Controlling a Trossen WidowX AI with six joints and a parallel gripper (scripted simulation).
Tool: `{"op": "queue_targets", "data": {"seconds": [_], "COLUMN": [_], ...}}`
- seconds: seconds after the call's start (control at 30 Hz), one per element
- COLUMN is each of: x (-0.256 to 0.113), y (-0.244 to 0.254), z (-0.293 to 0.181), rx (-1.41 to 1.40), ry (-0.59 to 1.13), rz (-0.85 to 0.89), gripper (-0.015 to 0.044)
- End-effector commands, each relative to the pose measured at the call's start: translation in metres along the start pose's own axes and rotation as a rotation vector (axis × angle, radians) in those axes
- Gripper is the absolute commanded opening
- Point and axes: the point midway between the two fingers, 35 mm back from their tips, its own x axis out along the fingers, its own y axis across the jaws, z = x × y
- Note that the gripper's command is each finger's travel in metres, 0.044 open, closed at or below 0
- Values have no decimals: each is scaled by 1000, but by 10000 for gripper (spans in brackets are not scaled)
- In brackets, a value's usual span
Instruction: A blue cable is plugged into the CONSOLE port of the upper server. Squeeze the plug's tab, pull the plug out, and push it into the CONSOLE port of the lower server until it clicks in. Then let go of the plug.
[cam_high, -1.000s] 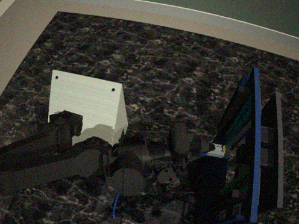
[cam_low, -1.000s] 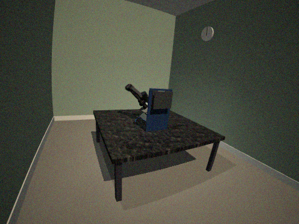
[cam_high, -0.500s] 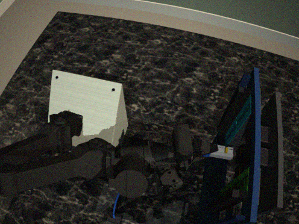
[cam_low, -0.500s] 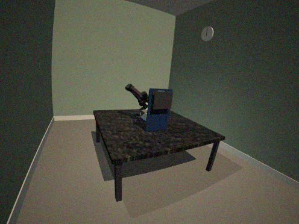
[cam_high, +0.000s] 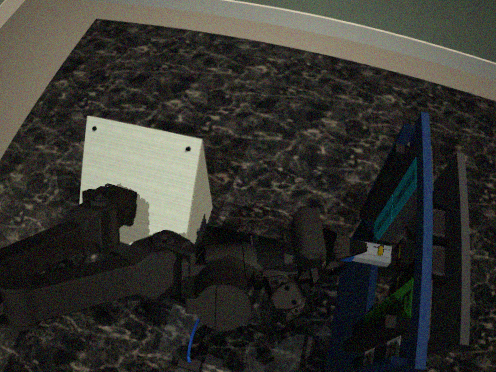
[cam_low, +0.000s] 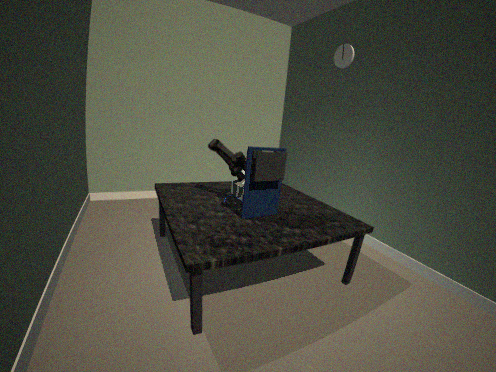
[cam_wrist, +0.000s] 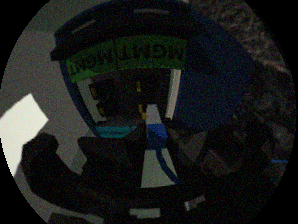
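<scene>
The blue plug (cam_wrist: 157, 133) with its pale, clear tip sits between the fingertips of my gripper (cam_wrist: 153, 124) (cam_high: 344, 250), which is shut on it. The tip points at the dark port area with yellow contacts; whether it is inside a port cannot be told. The blue cable (cam_wrist: 166, 167) (cam_high: 192, 341) runs back from the plug. The wrist view is upside down: the lower server's green label (cam_wrist: 150, 54) (cam_high: 406, 299) is at its top, and the teal label (cam_wrist: 116, 132) (cam_high: 397, 200) is at its bottom. The CONSOLE marking is not legible.
The blue rack (cam_high: 424, 225) (cam_low: 261, 202) stands upright on the dark table (cam_high: 280, 115) (cam_low: 215, 230), with grey panels behind it. A white wedge-shaped block (cam_high: 145, 165) stands behind the arm. Pale strips (cam_wrist: 173, 94) flank the ports.
</scene>
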Motion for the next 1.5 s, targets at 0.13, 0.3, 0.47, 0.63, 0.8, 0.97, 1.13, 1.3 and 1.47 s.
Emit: {"op": "queue_targets", "data": {"seconds": [0.13, 0.3, 0.47, 0.63, 0.8, 0.97, 1.13, 1.3, 1.47], "x": [3, 4, 5, 6, 8, 9, 10, 11, 12], "y": [4, 4, 4, 3, 3, 3, 3, 3, 3], "z": [3, 3, 3, 3, 3, 4, 4, 4, 5], "rx": [-8, -8, -8, -8, -8, -8, -8, -8, -8], "ry": [-1, -1, -1, -1, -2, -2, -2, -2, -2], "rz": [14, 14, 14, 15, 15, 15, 15, 16, 16], "gripper": [0, 0, 0, 0, 0, 0, 0, 0, 0]}}
